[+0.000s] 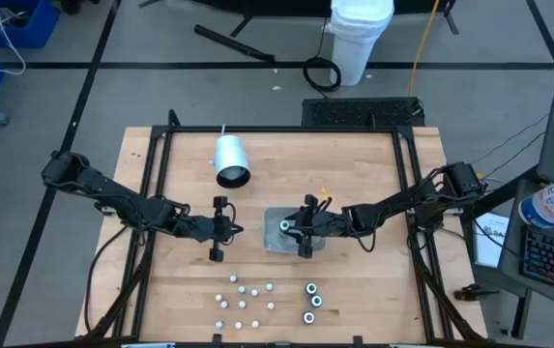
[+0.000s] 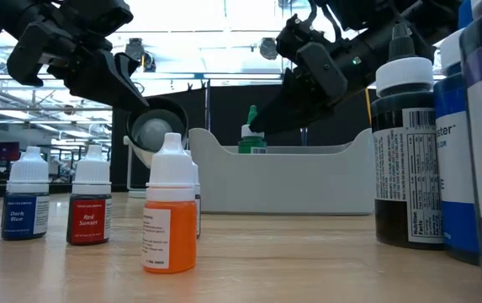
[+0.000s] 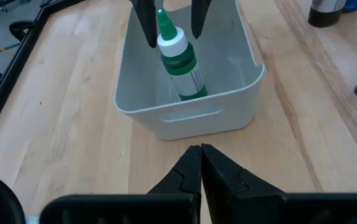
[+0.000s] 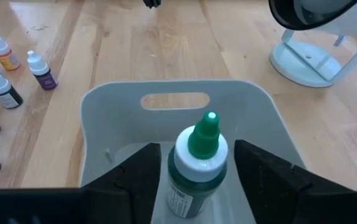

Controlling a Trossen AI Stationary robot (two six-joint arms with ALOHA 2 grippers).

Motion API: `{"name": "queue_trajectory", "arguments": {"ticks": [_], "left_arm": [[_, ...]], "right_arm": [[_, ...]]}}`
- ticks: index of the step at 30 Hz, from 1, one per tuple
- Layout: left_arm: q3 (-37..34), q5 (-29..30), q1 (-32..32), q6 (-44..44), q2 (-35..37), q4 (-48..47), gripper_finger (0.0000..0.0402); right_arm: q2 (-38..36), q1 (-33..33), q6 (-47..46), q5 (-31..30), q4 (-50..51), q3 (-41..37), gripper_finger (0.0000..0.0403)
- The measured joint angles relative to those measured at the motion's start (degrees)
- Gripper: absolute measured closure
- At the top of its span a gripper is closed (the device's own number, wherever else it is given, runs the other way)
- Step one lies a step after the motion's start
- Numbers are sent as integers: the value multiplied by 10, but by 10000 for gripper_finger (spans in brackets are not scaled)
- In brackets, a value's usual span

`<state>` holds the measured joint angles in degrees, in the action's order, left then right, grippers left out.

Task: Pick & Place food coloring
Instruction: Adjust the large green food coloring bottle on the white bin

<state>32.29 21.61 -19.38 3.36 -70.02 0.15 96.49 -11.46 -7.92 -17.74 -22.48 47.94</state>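
A green food coloring bottle (image 3: 181, 62) with a white cap stands upright on the floor of the grey tray (image 3: 184, 118) at mid-table. My right gripper (image 4: 197, 168) is open, and its two fingers straddle the bottle's cap. It reaches in from the table's right, over the tray's right wall. My left gripper (image 3: 201, 152) is shut and hangs in the air just left of the tray (image 1: 278, 242), holding nothing. Several small food coloring bottles (image 1: 247, 300) stand near the table's front edge. My right gripper has one finger (image 3: 147, 28) on each side of the green bottle's white cap (image 4: 200, 155). They slant down from the table's right. A narrow gap shows at one finger. I cannot tell whether the other touches the cap.
A big white cylinder (image 1: 230, 159) sits tilted on a stand at the back of the table, a little left of centre. Three wider bottles (image 1: 311, 302) stand right of the small ones. An orange bottle (image 2: 171, 210) and dark bottles (image 2: 409, 143) stand close to the low camera.
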Motion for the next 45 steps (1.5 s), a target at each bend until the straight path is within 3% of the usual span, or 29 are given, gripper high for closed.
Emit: {"name": "queue_trajectory", "arguments": {"ticks": [45], "left_arm": [[0,10,1,24,0,78,382]], "right_arm": [[49,-2,59,0,-90,0,231]]}}
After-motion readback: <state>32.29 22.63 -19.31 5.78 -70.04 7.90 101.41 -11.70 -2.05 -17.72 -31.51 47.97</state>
